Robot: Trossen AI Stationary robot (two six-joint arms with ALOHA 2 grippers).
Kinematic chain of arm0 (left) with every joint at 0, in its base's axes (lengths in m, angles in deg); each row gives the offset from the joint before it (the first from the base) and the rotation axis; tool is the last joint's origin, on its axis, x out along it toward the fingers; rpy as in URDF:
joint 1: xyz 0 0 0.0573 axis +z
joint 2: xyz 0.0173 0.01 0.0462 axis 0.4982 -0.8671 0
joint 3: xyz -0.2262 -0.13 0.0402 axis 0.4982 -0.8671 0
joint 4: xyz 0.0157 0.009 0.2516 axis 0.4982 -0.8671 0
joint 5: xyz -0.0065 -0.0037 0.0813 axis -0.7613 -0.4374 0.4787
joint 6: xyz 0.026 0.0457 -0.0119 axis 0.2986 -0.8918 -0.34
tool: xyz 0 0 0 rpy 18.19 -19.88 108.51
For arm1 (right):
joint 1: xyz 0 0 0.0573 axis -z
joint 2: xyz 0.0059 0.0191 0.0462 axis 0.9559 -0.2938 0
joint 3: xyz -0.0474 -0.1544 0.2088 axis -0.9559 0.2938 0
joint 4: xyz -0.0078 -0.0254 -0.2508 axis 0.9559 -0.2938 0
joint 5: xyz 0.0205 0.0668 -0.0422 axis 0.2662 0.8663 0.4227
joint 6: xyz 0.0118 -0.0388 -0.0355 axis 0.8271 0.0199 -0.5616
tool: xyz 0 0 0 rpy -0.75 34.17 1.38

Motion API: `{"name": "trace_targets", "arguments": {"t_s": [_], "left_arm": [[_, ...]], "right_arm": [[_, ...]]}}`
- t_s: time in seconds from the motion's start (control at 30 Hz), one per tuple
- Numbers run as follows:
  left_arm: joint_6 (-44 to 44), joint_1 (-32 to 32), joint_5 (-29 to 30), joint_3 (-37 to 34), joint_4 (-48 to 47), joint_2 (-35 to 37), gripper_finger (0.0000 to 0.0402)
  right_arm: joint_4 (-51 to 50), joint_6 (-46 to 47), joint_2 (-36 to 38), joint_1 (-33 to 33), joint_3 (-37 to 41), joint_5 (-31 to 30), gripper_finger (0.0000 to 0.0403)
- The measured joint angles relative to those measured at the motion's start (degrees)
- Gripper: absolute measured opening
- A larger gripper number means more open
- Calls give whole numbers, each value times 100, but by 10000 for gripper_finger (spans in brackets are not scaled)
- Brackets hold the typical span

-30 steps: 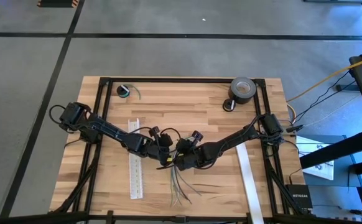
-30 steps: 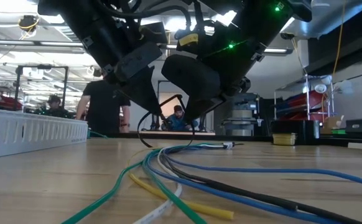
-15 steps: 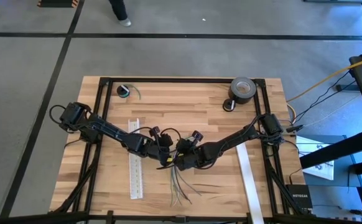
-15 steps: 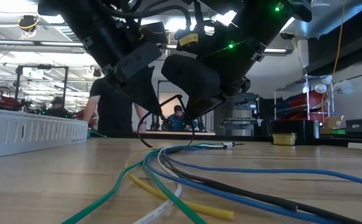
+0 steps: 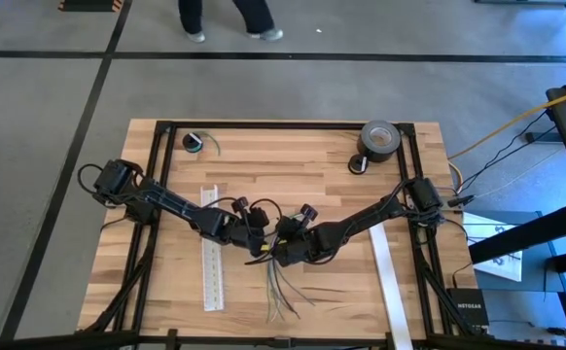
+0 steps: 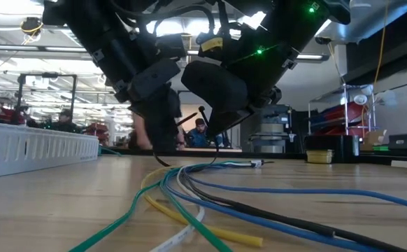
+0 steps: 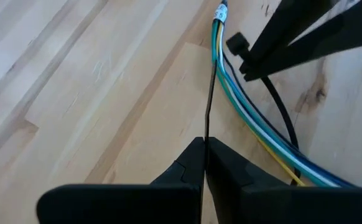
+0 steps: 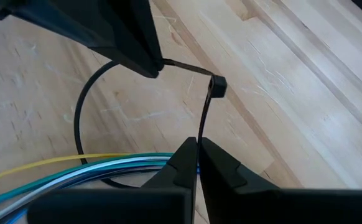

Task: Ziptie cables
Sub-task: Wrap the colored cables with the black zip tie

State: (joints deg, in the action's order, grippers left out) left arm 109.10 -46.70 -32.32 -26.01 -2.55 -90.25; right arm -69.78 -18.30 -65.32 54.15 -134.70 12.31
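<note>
The cables [image 5: 281, 290], thin green, blue, yellow, white and dark wires, lie fanned on the wooden table toward its near edge, also seen low down [image 6: 189, 196]. A thin black ziptie [image 8: 77, 121] loops around their bunched far ends [image 7: 220, 15]. Its small square head [image 8: 218, 86] hangs in the air between both grippers. My left gripper [image 7: 204, 144] [image 5: 261, 249] and my right gripper [image 8: 198, 146] [image 5: 275, 256] meet tip to tip over the table's middle. Each is shut on the ziptie. My left gripper pinches the ziptie's thin tail [image 7: 206, 124] between its two fingertips, slanting down from the table's left. The tail runs straight on past the fingertips to the head; whether it enters the head, I cannot tell. That stretch is clear of the table. My right gripper pinches the strip just below the head [image 8: 202, 127] between its two fingertips, slanting down from the table's right. The strip stands up from the fingers to the head. Behind the fingers it curves into the loop [image 8: 106, 182] that passes under the cables.
A long white slotted strip [image 5: 212, 262] lies left of the grippers, another white strip [image 5: 390, 282] along the right rail. A tape roll [image 5: 380, 139] and a small coil [image 5: 194, 143] sit at the far corners. A person [image 5: 225, 15] walks beyond the far edge.
My right gripper has kept still; my left gripper has turned and sunk slightly. A person beyond the table's far edge has walked toward the right and now passes behind the left gripper in the low view.
</note>
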Motion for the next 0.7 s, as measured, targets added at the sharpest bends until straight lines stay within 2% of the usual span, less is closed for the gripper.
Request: {"name": "trace_targets", "arguments": {"t_s": [0.2, 0.7], "left_arm": [[-74, -32, -183, 0, 95, 13, 0], [-131, -76, -67, 0, 189, 13, 0]], "right_arm": [[1, -2, 0, 0, 0, 0, 0], [-18, -4, 0, 0, 0, 2, 0]]}}
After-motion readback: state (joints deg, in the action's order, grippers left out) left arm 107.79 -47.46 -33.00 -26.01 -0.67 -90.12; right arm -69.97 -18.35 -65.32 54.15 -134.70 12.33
